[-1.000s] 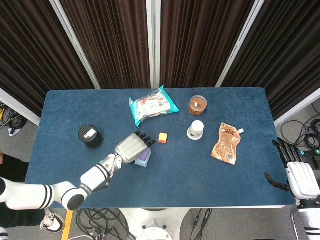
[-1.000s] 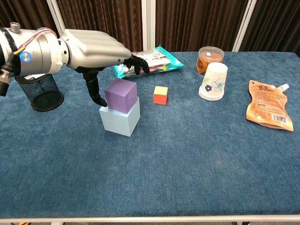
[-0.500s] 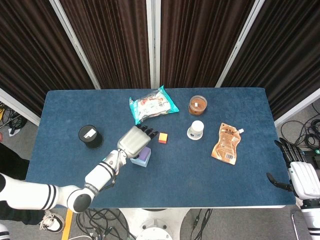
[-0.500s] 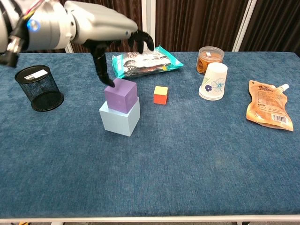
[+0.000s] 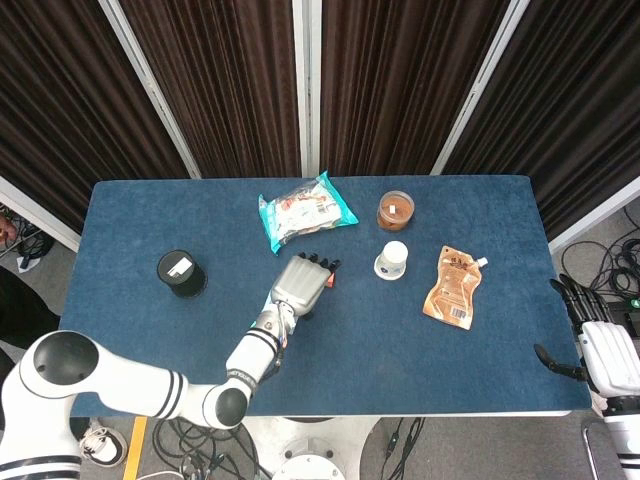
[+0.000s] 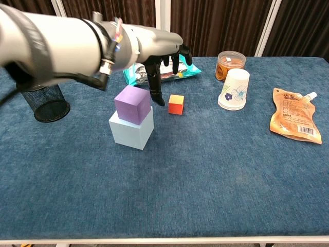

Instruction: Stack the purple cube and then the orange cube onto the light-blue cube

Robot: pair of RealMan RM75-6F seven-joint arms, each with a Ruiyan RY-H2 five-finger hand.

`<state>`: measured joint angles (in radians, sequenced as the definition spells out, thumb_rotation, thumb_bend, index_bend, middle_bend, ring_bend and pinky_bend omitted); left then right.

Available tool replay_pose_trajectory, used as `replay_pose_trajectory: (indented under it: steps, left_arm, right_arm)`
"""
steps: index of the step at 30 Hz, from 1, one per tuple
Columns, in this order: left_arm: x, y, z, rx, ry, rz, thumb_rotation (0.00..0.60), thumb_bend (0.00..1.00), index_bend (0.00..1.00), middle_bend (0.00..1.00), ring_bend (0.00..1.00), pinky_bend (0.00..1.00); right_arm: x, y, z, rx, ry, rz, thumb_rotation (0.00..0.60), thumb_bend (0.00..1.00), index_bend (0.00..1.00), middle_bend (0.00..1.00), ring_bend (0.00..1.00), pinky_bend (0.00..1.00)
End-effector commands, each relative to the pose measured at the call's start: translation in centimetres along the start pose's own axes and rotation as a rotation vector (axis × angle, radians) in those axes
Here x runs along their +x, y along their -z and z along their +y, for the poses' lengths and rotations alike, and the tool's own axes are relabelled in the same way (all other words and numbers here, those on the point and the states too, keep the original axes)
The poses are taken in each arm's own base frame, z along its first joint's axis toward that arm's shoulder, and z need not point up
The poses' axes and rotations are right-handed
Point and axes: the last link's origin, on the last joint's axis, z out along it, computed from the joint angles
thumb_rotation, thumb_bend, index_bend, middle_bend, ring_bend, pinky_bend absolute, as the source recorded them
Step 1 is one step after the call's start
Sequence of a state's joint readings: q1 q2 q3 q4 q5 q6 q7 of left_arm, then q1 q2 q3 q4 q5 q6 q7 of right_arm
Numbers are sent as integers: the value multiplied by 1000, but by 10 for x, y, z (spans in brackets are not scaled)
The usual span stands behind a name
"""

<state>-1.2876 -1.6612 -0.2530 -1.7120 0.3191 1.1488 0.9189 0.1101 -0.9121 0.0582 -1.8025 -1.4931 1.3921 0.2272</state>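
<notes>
The purple cube [image 6: 132, 104] sits on the light-blue cube [image 6: 131, 129], slightly turned on it. The small orange cube [image 6: 176, 104] stands on the cloth just to their right. My left hand [image 6: 159, 54] hovers above and behind the gap between the stack and the orange cube, empty, its fingers [image 6: 156, 92] hanging down apart and touching neither. In the head view my left hand [image 5: 300, 283] hides the stack. My right hand [image 5: 603, 355] hangs empty off the table's right edge, fingers spread.
A black mesh cup [image 6: 46, 103] stands at the left. A teal snack bag [image 6: 164, 67] lies behind the cubes. At the right are a paper cup [image 6: 234, 90], a brown jar [image 6: 230, 60] and an orange pouch [image 6: 294, 121].
My left hand has let go of the purple cube, risen and swung right, from beside the stack to above the gap next to the orange cube. The cubes have not moved.
</notes>
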Motion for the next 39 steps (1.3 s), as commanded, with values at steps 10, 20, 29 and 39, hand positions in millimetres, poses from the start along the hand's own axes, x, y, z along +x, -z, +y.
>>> replay_pose_trajectory:
  steps: [10,20,29,39]
  left_arm:
    - [-20,-36,-8,156,31,20,600,156,254,407,265,294]
    - [-20,-41,0,174,130,5,600,138,256,410,265,291]
    - [-28,-56,8,173,161,13,600,129,256,420,265,290]
    - [-43,-75,-1,214,139,1,600,131,277,431,270,291]
  right_arm:
    - [-2,-2,0,-5,7,-4,600,182,0,0,0,0]
    - [-5,-2,-1,-9,12,-6,600,181,0,0,0,0]
    - [-5,-3,0,-13,15,-7,600,182,0,0,0,0]
    - [-6,-5,1,-21,14,-11,600,182,0,0,0,0]
